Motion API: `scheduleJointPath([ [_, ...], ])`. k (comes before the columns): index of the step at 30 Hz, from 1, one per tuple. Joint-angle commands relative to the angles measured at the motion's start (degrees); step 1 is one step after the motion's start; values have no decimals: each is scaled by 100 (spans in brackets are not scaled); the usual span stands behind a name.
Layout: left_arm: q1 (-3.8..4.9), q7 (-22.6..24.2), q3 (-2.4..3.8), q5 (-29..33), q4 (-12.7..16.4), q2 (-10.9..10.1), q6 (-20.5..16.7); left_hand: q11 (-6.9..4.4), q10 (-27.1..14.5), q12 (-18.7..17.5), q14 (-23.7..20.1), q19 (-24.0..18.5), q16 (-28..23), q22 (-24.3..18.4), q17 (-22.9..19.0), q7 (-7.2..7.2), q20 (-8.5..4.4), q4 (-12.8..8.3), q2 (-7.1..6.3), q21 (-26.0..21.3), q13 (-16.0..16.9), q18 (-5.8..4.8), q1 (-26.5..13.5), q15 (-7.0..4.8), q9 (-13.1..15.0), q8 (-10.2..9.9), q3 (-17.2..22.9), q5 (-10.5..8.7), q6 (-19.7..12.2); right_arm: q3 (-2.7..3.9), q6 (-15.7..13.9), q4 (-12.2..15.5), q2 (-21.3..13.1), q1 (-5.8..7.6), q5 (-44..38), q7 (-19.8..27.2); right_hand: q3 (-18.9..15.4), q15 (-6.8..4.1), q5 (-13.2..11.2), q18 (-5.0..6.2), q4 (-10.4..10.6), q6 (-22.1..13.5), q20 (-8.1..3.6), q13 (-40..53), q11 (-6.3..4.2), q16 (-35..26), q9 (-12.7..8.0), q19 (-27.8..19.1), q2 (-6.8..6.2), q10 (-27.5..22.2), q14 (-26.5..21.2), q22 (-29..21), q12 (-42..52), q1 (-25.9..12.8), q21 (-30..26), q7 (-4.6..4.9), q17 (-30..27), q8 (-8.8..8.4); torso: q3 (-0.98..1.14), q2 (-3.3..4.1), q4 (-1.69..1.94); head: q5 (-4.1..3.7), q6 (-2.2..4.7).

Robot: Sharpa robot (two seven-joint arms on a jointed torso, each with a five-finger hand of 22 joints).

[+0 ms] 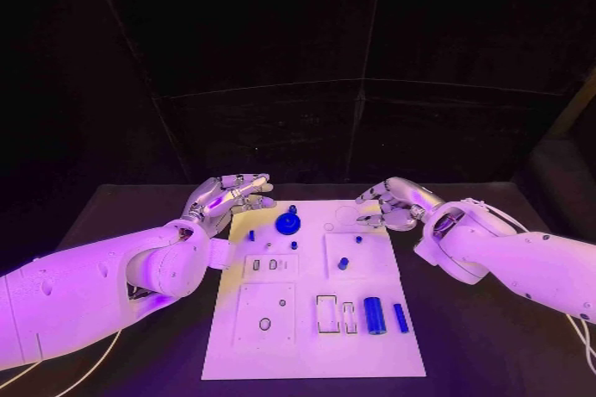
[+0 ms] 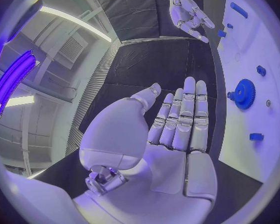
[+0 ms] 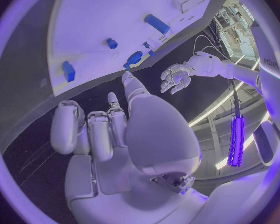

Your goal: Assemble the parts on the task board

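Note:
The white task board [image 1: 311, 345] lies in the middle of the black table. On it a blue gear [image 1: 288, 223] stands near the far edge, a small blue peg [image 1: 343, 263] sits mid-board, and a blue cylinder [image 1: 373, 315] and a blue bar [image 1: 400, 318] lie side by side at the near right. My left hand [image 1: 226, 199] hovers off the board's far left corner, fingers straight and empty, palm [image 2: 171, 149] bare, with the gear [image 2: 244, 93] beside it. My right hand [image 1: 391, 204] hangs over the far right corner, loosely curled, holding nothing [image 3: 109, 134].
Tiny blue pieces [image 1: 251, 235] [image 1: 359, 238] sit near the far end of the board. White raised blocks with slots [image 1: 326, 314] and holes [image 1: 264, 323] cover its near half. Black table [image 1: 497, 354] surrounds the board; white cables [image 1: 75, 367] trail at the near left.

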Motion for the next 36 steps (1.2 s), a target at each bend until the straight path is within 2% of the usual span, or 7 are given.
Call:
scheduleJointPath([
  [1, 3, 43, 0, -26, -19, 28, 155, -13, 47, 29, -17, -13, -37, -6, 11, 49, 11, 2, 3, -27, -4, 74, -59, 3, 10, 45, 55, 10, 67, 3, 430, -132, -96, 19, 862, 781, -3, -51, -2, -4, -62, 45, -16, 308, 7, -21, -7, -44, -12, -44, 421, -9, -13, 63, -29, 1, 675, 18, 27, -10, -58, -61, 25],
  [3, -3, 45, 0, -26, -41, 53, 170, -19, 65, 37, -15, -13, -42, -7, 17, 43, 8, -7, -1, -27, -4, 75, -69, -1, 11, 56, 82, 10, 83, 3, 495, -307, -141, 20, 863, 850, -4, -50, 7, -4, -95, 38, -17, 303, 9, -21, -11, -46, -20, -48, 422, -15, -18, 80, -32, 4, 677, 11, 54, -7, -67, -68, 27],
  [5, -8, 45, -1, -26, -58, 69, 178, -21, 75, 41, -13, -12, -45, -8, 21, 42, 7, -12, -6, -27, -4, 75, -75, -2, 10, 61, 96, 10, 91, 2, 525, -453, -133, 20, 833, 876, -11, -49, 15, -3, -124, 12, -16, 295, 14, -20, -18, -47, -30, -54, 423, -19, -26, 86, -36, 10, 682, -6, 49, -4, -50, -80, 29],
  [8, -20, 43, -1, -26, -82, 91, 191, -23, 84, 44, -12, -12, -47, -8, 24, 40, 6, -17, -9, -26, -4, 75, -81, -4, 10, 65, 110, 9, 98, 2, 557, -693, -73, 19, 739, 872, -21, -40, 22, -3, -162, -69, -10, 276, 29, -22, -30, -49, -21, -70, 424, -26, -43, 74, -42, 28, 680, -53, 73, 1, -51, -81, 30],
  [10, -26, 42, -2, -26, -92, 101, 196, -23, 84, 44, -12, -12, -47, -8, 24, 40, 6, -17, -9, -26, -4, 75, -81, -4, 10, 65, 110, 9, 98, 2, 573, -793, -37, 19, 696, 860, -32, -31, 18, -1, -184, -155, -6, 262, 38, -24, -37, -53, -15, -83, 424, -36, -56, 59, -48, 37, 679, -97, 49, 2, -34, -92, 20],
  [18, -55, 36, -3, -26, -147, 140, 210, -23, 84, 44, -12, -12, -47, -8, 24, 40, 6, -17, -9, -26, -4, 75, -81, -4, 10, 65, 110, 9, 98, 2, 731, -1144, 168, 16, 457, 796, -37, -24, 17, 1, -216, -223, 0, 260, 46, -21, -36, -55, 5, -87, 426, -44, -58, 52, -53, 46, 687, -124, 87, 17, -12, -109, -5],
  [36, -67, 42, -4, -26, -160, 163, 213, -24, 91, 46, -11, -12, -51, -9, 28, 42, 5, -24, -15, -26, -5, 75, -87, -5, 9, 68, 125, 9, 102, 1, 920, -1413, 369, -26, 180, 692, 7, -22, 45, -1, -326, -102, -2, 293, 45, -9, -3, -44, 101, -66, 434, -31, -27, 78, -50, 45, 718, -39, 76, 7, -15, -145, -50],
])
